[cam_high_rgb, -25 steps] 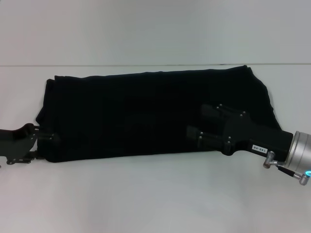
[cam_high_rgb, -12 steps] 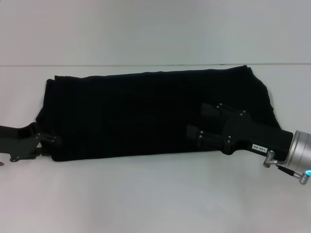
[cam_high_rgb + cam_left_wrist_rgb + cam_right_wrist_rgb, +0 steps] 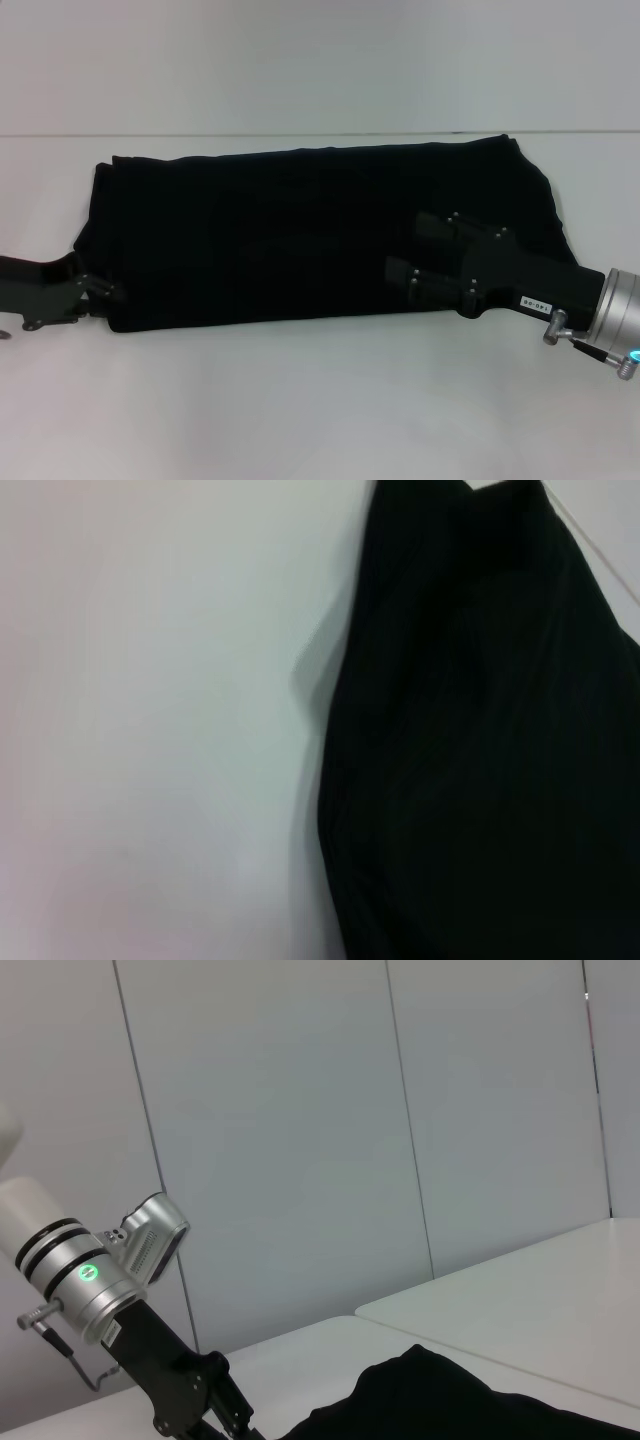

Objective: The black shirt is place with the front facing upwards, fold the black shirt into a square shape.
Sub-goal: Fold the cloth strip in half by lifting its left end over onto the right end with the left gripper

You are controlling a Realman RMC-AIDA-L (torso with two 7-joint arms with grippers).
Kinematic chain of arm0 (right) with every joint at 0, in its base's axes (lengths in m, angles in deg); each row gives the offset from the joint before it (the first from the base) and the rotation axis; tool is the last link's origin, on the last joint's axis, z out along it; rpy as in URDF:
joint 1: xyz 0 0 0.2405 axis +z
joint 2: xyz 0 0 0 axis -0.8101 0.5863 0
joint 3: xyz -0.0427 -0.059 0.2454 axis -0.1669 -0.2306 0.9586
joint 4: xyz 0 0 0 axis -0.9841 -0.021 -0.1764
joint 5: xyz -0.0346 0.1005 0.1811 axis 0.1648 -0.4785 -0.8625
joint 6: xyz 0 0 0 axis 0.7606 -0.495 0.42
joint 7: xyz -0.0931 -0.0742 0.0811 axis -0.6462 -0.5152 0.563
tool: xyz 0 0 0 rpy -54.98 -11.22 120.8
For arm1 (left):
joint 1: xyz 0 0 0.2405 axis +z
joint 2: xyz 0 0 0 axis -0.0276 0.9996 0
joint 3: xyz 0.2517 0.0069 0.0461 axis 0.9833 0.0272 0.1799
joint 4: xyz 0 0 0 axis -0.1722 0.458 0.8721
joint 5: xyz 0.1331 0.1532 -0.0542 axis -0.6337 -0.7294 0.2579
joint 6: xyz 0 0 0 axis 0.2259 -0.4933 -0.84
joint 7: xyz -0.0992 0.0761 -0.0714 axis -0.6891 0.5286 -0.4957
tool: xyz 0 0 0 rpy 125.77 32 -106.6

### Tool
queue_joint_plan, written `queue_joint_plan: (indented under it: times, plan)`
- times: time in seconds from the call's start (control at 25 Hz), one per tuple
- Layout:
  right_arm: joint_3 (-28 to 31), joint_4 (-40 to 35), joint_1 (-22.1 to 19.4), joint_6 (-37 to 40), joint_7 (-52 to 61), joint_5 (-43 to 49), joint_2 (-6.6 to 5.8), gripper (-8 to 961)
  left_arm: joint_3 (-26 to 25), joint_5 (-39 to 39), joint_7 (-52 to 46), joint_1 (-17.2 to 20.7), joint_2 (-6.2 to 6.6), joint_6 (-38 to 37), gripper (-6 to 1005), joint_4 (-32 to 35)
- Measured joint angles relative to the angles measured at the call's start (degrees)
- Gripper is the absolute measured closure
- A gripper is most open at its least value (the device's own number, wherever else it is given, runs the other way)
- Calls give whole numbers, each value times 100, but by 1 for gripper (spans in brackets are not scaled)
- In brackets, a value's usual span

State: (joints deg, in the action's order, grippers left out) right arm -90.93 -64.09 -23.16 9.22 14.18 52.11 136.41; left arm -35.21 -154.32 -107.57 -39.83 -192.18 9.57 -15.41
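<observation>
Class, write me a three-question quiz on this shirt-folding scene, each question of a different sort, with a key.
1. True or false: the black shirt lies as a long folded band across the white table.
2. Which pincer is at the shirt's near left corner? A) left pincer B) right pincer C) neither
3. Fill in: the right pincer is over the shirt's ____ half.

Key:
1. True; the band runs left to right in the head view.
2. A; it sits at the shirt's corner by the near edge.
3. Right; its two fingers point leftward with a gap between them.
</observation>
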Motion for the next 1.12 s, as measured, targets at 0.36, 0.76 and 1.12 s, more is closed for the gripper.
queue_joint_plan:
  times: [0.36,0.76,1.12]
  plan:
    - [0,0,-1,1,0,1,0,115,1,-41,-6,43,-17,-50,632,116]
    - [0,1,5,6,-2,1,0,115,0,-75,2,12,-18,-52,384,114]
    - [0,1,8,10,-61,1,9,115,60,-41,12,-22,-5,-90,211,114]
